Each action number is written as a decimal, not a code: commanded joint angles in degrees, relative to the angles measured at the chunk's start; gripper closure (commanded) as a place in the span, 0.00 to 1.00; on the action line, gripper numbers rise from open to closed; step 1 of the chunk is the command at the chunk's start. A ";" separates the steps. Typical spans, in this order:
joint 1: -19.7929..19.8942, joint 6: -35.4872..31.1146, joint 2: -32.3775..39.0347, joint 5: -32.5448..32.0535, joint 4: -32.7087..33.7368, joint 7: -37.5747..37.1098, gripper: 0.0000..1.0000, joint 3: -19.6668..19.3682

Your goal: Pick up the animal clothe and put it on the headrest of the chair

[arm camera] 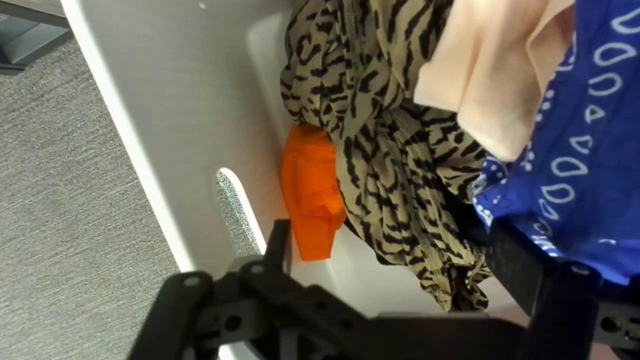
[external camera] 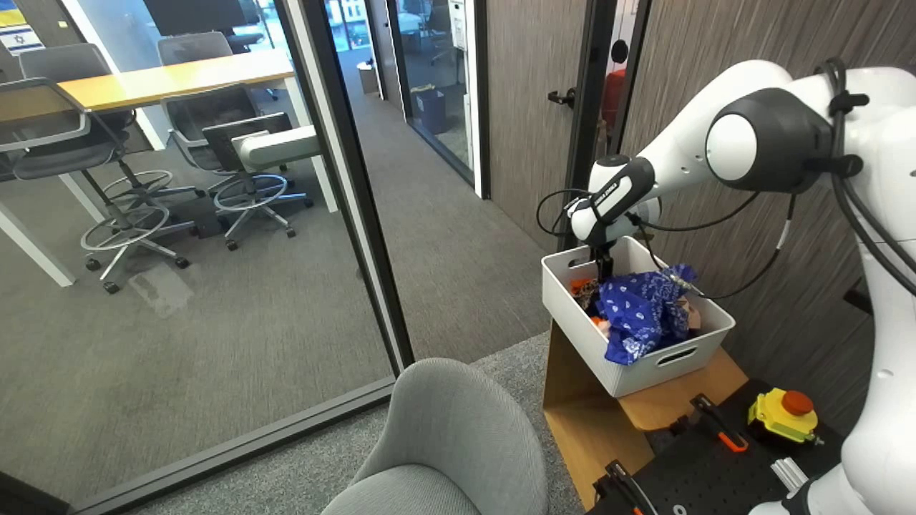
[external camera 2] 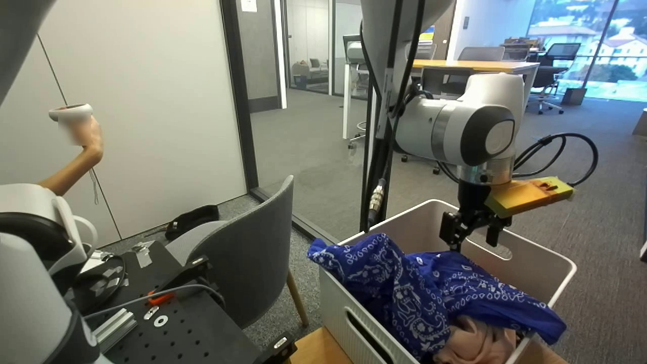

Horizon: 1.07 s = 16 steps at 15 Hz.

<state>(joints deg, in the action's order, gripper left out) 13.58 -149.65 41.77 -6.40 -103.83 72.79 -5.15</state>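
Fingers [arm camera: 517,265] spread apart at the box [arm camera: 200,100], I should sink onto the animal-print cloth [arm camera: 380,170] inside it, pinching deep without snagging the blue bandana [arm camera: 590,165].

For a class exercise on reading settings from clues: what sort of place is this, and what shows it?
Most likely an office: a black-framed glass wall divides the space, and beyond it wheeled chairs stand at a long table.
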 commanded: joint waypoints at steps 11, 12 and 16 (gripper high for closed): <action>0.95 1.06 7.01 -1.56 3.38 -5.81 0.00 1.13; 0.99 1.18 7.31 -1.58 3.47 -6.05 0.00 1.15; 1.15 1.58 8.28 -1.59 3.95 -6.57 0.00 1.19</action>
<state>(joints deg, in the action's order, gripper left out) 14.03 -149.30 49.14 -6.41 -101.38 68.05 -4.57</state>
